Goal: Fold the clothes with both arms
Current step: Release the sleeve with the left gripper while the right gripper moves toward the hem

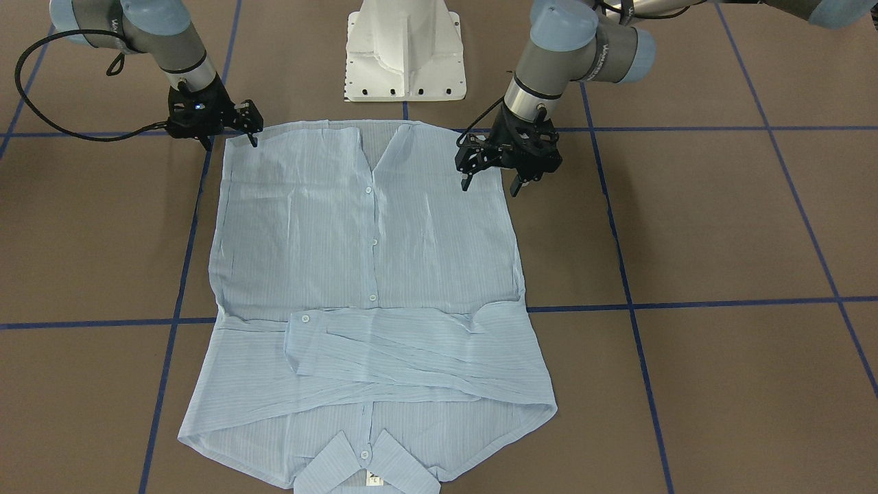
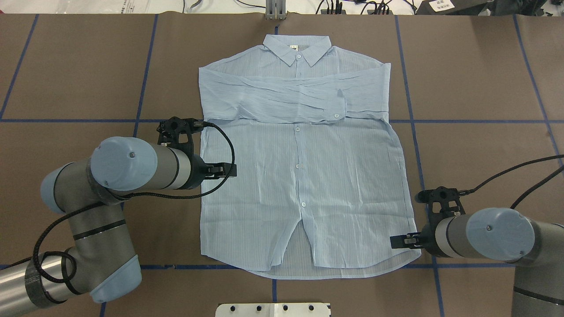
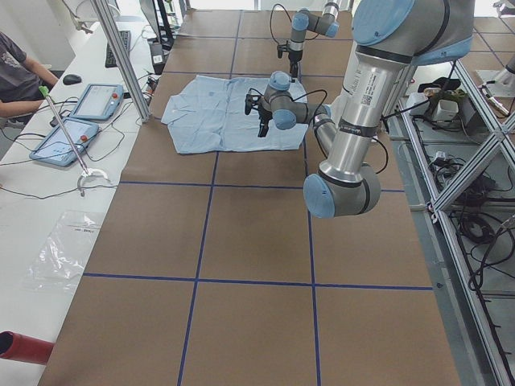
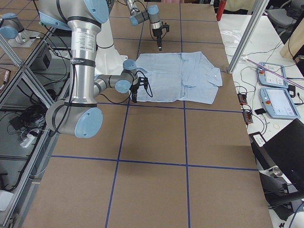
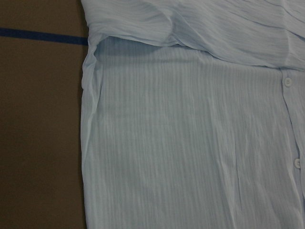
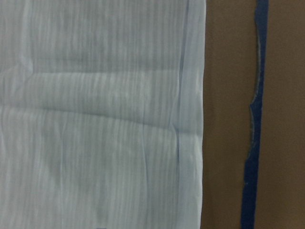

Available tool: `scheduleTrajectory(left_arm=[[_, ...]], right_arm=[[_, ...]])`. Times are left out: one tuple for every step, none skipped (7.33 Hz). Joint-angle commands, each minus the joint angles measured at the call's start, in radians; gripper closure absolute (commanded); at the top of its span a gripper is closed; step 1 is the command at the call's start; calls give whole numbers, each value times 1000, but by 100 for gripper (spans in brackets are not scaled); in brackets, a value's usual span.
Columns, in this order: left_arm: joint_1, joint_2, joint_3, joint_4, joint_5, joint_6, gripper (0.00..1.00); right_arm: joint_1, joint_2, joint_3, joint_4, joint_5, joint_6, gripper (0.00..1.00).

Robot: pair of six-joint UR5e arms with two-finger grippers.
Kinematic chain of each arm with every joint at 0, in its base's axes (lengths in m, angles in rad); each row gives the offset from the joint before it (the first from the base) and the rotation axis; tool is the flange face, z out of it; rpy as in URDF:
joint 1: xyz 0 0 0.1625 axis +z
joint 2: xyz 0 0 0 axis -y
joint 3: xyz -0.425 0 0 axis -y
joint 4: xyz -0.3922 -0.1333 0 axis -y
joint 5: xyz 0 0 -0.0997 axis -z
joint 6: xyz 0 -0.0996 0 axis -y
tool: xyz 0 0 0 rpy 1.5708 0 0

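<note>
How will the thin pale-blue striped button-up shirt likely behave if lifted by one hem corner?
Probably floppy: the pale-blue shirt lies flat with fine wrinkles, so it should sag from one pinch. Likely light, since the fabric looks semi-sheer at the hem. The sleeves folded loosely across the chest might slip off.

A robotics lab, shown by teach pendants [image 3: 100, 100], aluminium framing [image 3: 122, 60] and a tape-gridded work table [image 3: 257, 241].

1. The left arm [image 2: 132, 165] and right arm [image 2: 489, 237]: silver-grey tubes, rounded light-blue joint caps, each cap with a small centre screw.
2. The left end effector [image 1: 490, 186] and right end effector [image 1: 230, 139]: black, skeletal, two-fingered.
3. A black cable [image 2: 232, 152] loops off each wrist.
4. White pedestal base [image 1: 405, 51], dark holes along its edge.
</note>
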Motion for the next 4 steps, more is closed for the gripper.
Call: scheduleTrajectory(left_arm=[[-1,1,0,-14,0,-1,0],[-3,3,-3,-17,0,-1,0],[-1,3,-1,-17,0,0,0],[-3,3,-1,-17,0,0,0]], right_arm=[[-1,-6,-1,-3,12,0,23],[-1,-6,-2,-6,12,0,26],[-1,-6,-4,-8,12,0,27],[-1,-6,-4,-8,15,0,30]])
